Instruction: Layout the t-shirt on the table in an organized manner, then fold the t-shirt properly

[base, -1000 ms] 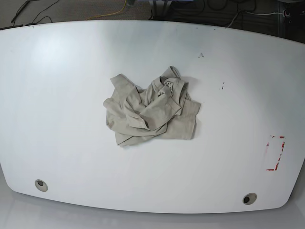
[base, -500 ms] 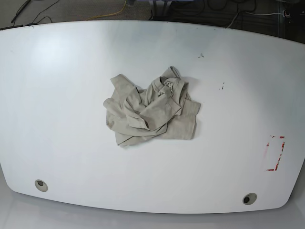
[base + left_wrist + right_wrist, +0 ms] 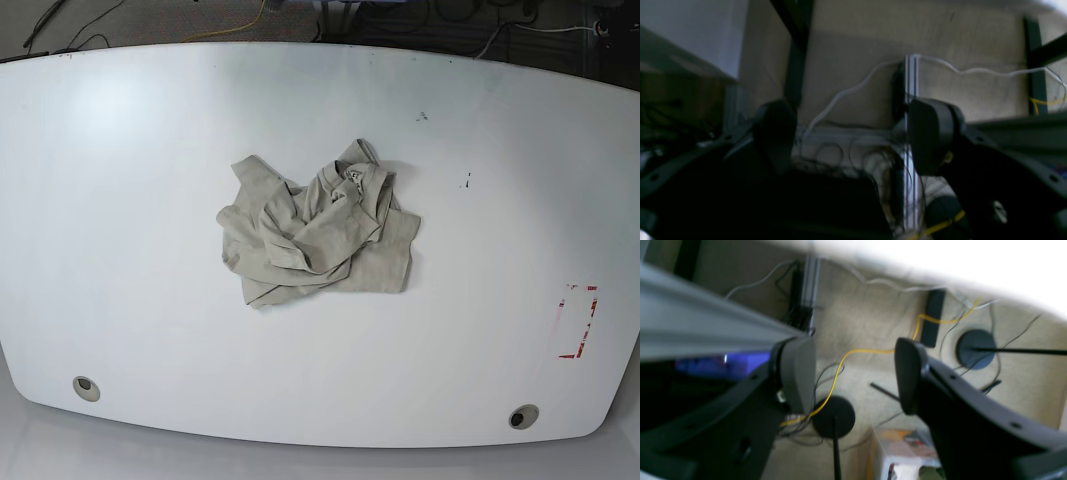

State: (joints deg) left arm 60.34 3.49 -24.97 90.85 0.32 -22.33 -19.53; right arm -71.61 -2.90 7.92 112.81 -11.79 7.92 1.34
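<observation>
Beige t-shirt, one, crumpled on white table; both end effectors, left, right, gape empty.

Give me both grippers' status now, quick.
Left gripper: open, holding nothing.
Right gripper: open, holding nothing.
Neither is over the table; the t-shirt lies crumpled, untouched.

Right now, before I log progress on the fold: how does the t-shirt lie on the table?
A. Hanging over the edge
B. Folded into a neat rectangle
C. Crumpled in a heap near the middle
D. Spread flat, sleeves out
C: the t-shirt sits bunched and wrinkled mid-table, untouched by either arm.
</observation>
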